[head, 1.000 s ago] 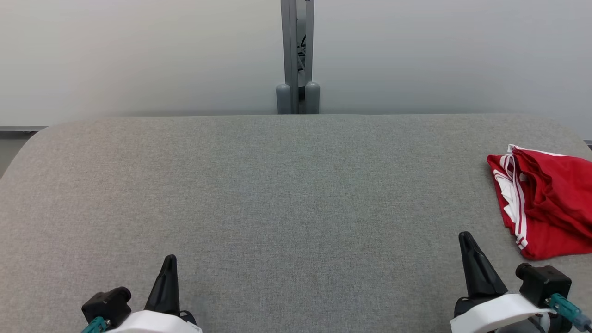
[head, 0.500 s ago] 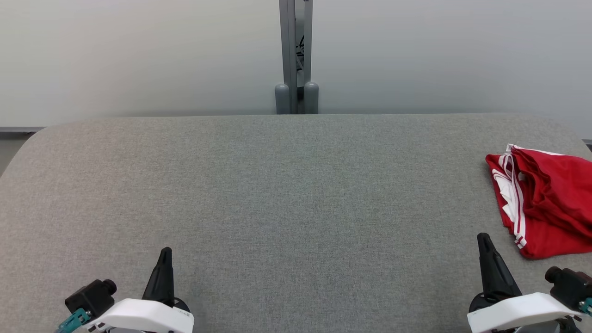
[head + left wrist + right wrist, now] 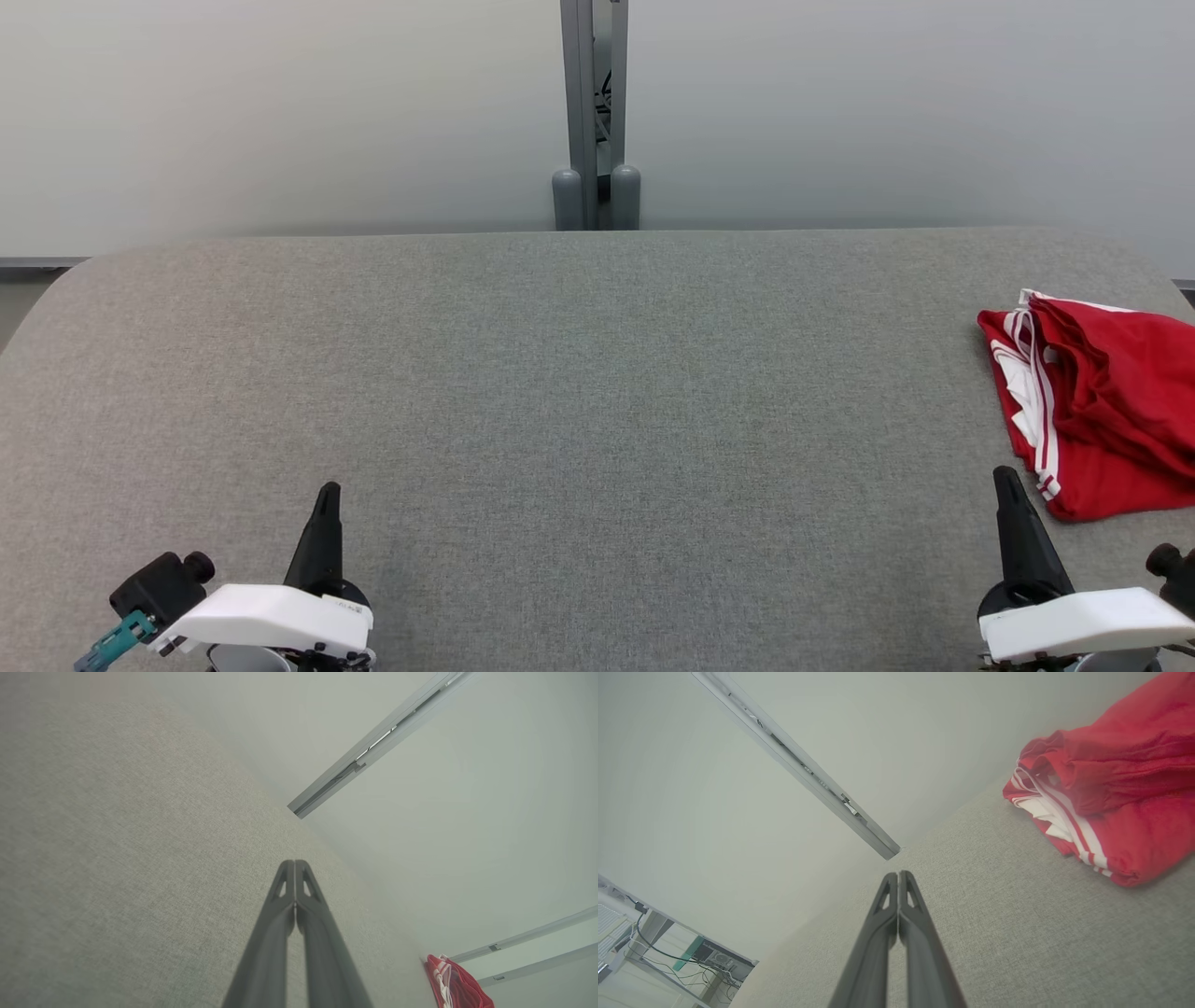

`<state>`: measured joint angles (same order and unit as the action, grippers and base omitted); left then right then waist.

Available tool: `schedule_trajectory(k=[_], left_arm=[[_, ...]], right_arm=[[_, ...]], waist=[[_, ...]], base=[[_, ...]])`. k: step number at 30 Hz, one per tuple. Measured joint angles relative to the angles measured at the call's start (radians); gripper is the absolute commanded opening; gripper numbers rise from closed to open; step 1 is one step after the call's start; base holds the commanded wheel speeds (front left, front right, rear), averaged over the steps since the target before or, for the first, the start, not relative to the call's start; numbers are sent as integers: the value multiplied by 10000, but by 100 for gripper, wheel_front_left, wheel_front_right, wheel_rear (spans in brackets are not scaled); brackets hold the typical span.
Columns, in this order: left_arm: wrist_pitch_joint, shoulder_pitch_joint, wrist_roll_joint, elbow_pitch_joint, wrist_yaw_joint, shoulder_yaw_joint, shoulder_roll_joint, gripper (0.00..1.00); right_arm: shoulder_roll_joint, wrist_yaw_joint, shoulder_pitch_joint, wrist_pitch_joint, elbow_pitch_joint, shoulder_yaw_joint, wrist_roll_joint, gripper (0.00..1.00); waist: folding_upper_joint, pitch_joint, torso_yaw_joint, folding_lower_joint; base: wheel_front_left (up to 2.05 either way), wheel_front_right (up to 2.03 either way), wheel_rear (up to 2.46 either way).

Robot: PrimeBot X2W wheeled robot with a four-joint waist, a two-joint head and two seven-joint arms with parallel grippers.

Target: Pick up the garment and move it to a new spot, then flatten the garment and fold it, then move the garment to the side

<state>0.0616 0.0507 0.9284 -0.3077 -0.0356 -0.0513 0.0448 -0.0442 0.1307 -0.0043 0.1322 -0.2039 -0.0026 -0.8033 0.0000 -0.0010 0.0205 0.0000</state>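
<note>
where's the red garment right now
In the head view the red garment lies bunched at the far right edge of the grey table, just ahead and to the right of the right gripper, which is not touching it.

Garment (image 3: 1102, 411): one, red with white stripes.
Grippers: two, the left gripper (image 3: 327, 490) and the right gripper (image 3: 1004, 474).
Fingers (image 3: 266, 952): two dark ones on each gripper, four in all.
Table (image 3: 597, 373): one, covered in grey cloth.
Post (image 3: 581, 93): one, grey, behind the table.
Caps (image 3: 567, 198): two, rounded and grey, at the foot of the post.
Wall panels (image 3: 280, 112): two, one either side of the post.
</note>
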Motion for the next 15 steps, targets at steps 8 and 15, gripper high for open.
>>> schedule_trajectory(k=[8,15], left_arm=[[-359,213,1097,-23,-171,123,2,0],[-596,401,1808,-36,-263,217,6,0]], right_arm=[[-38,-2,118,-224,234,-240,-1348,0],[-65,-2,147,-410,322,-382,-2209,0]], waist=[[0,3,-24,-1],[0,4,-42,0]], base=[[0,0,0],[0,0,0]])
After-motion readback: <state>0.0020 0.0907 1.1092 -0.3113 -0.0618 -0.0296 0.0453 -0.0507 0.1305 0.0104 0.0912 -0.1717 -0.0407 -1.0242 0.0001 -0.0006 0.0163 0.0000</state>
